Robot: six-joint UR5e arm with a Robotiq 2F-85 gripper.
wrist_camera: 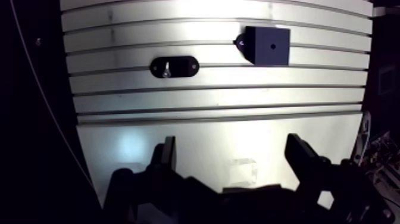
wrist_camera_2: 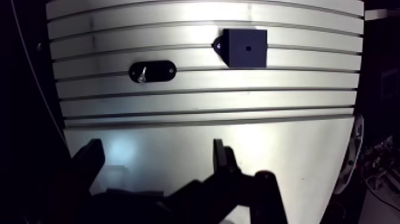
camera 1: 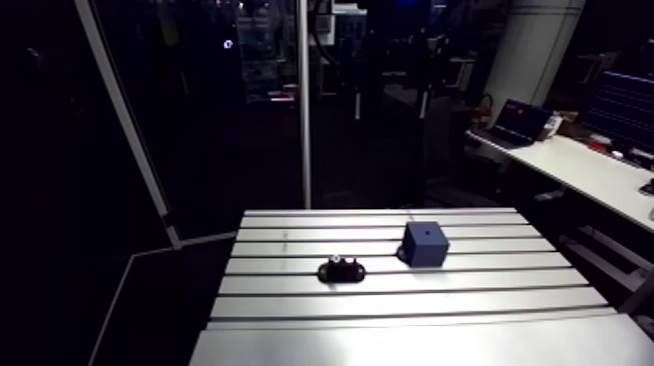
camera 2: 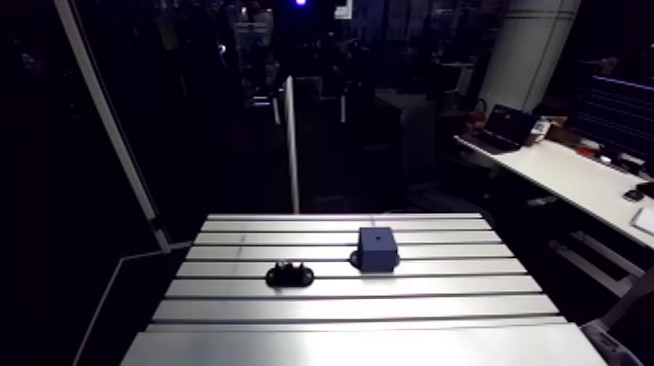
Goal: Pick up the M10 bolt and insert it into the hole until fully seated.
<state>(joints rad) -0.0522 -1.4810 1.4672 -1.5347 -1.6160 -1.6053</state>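
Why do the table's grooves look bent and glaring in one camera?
Wrist view: the wide-angle lens bows the straight slots of the table, and glare whitens the metal around the black holder and blue block. Arm view: slots run straight, with milder sheen.

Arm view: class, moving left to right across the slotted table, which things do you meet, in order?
black oval holder carrying the bolt → dark blue block
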